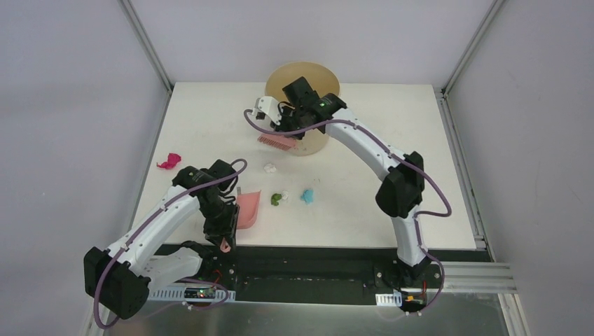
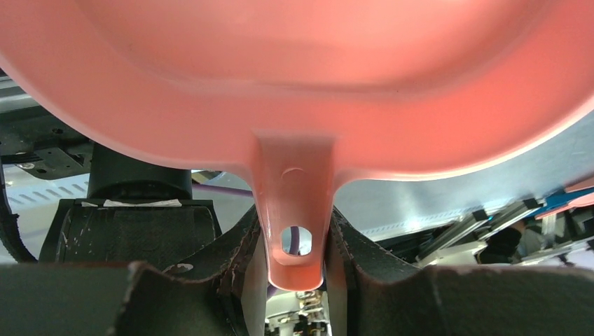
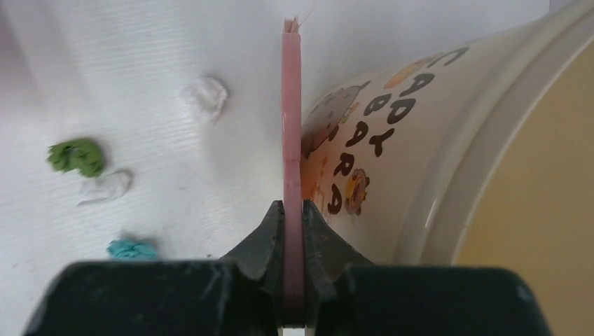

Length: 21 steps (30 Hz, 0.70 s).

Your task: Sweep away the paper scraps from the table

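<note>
Near the front-left of the table point(image 1: 203, 119), left gripper point(image 1: 223, 229): closed on the handle of the pink dustpan point(image 1: 246, 210), with my jaws pinching it from both sides.
Far centre, right gripper point(image 1: 284, 127): clamped on the thin back of the pink brush point(image 1: 277, 141), which hangs just beside the beige bin point(image 1: 319, 143). I cannot tell whether they touch.
Paper scraps: the white scrap point(image 1: 270, 168), green scrap point(image 1: 279, 199) and blue scrap point(image 1: 307, 195) lie on the bare table between brush and dustpan. The magenta scrap point(image 1: 169, 162) lies well apart, near the left edge beyond my left arm.
Risk, bin: a sideways swing of the brush could strike the bin and shove or tip it.
Risk, brush grip: my jaws hold only a narrow strip, so drag on the bristles could twist the brush in the grip.
Risk, scatter: the scraps look light, and a fast stroke could flick them past the dustpan or off the table.
Risk, dustpan lip: I cannot tell whether the lip rests flat. If it is raised, scraps would slide underneath.
Risk, magenta scrap: it sits outside the line from brush to dustpan and could be missed.
</note>
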Available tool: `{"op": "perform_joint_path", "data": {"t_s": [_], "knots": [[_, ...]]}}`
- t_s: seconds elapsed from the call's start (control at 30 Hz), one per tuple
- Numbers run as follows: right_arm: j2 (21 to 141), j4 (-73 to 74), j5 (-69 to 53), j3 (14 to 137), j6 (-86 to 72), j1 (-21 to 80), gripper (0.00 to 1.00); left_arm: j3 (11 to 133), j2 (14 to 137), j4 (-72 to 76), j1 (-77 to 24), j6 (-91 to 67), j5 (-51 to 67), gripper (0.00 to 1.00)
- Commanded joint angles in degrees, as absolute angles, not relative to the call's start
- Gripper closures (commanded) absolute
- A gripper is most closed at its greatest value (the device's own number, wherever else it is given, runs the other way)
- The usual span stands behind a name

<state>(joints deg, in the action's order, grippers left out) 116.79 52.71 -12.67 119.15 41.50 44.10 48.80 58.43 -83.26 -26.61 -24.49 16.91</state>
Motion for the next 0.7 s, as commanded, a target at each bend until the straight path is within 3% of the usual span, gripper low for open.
{"op": "perform_joint_path", "data": {"t_s": [0.0,0.23,0.43,0.67], "knots": [[121.6,46.5,-4.8,125.4,42.5,45.2,1.00,50.8,59.7,-83.7,-30.3,-23.8,17.8,1.00],[121.9,41.6,-2.2,119.2,50.8,48.0,1.00,58.1,73.2,-86.9,-40.5,-21.6,12.5,1.00],[117.3,52.6,-14.4,113.4,55.1,48.2,1.00,62.9,84.7,-87.6,-46.9,-20.3,10.9,1.00],[114.5,59.6,-15.9,107.8,53.9,48.5,1.00,64.0,94.8,-84.1,-48.4,-19.1,11.6,1.00]]}}
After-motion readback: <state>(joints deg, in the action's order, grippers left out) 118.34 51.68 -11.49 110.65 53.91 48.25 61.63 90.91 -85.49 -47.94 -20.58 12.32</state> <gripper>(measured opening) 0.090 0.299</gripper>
